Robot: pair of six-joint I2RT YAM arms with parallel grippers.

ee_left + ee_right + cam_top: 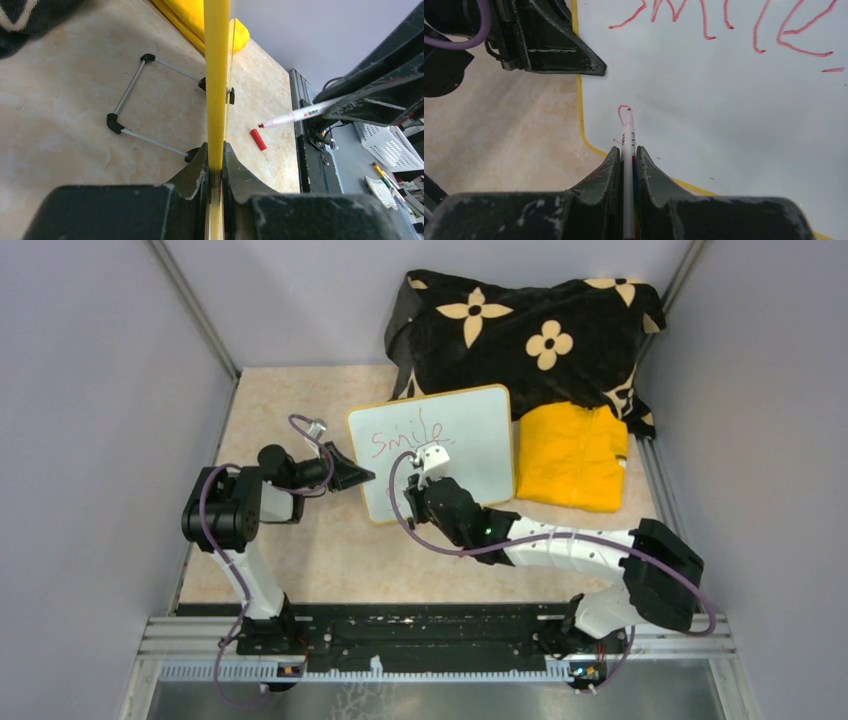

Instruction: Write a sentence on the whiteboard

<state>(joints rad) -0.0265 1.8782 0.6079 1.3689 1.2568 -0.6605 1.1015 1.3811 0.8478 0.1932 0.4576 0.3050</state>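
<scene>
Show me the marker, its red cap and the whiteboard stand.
marker (628, 132), right wrist view, white barrel.
red cap (258, 139), left wrist view, its middle.
whiteboard stand (129, 89), left wrist view, one metal rod.

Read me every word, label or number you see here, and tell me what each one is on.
"Smile": red handwriting on the whiteboard.
Small red loop below it, by the marker pen tip: no readable letter.
Print on the pen's barrel: too blurred to read.

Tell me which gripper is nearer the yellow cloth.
Right. The right gripper holds a marker at the whiteboard, beside the yellow cloth; the left gripper clamps the whiteboard's opposite edge.
</scene>
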